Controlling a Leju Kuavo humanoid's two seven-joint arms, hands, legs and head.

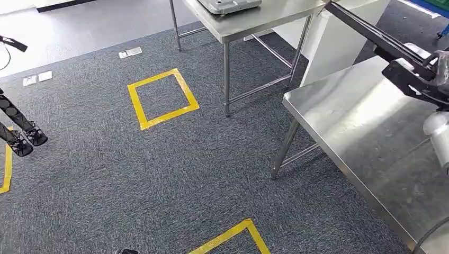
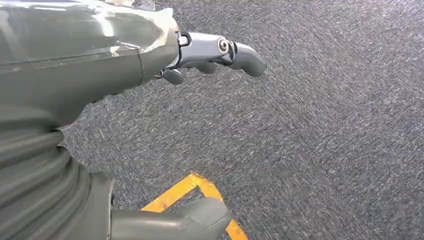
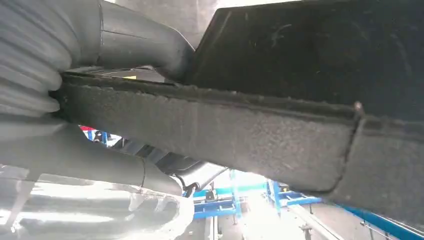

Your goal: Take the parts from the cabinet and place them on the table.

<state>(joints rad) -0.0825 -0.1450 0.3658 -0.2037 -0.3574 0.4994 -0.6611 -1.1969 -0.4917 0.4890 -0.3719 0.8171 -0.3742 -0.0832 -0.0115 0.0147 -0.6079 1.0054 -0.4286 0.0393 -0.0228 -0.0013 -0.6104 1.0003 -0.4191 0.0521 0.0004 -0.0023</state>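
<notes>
The right hand (image 3: 100, 120) grips a long black part (image 1: 370, 34) over the near table (image 1: 344, 116), left hand (image 2: 210, 55) fingers loosely curled on nothing; the part's far end may strike the far table (image 1: 254, 21).

Near steel table (image 1: 344, 116) bare at visible part. Far steel table (image 1: 265, 18) carries grey scale-like device (image 1: 229, 5). Grey carpet floor (image 1: 185, 169) bears yellow tape squares (image 1: 162, 98).

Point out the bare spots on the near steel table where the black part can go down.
The near steel table is bare across its top from the front corner toward the white cabinet. It is crowded only at the right, where the right hand holds the long black part above it.
</notes>
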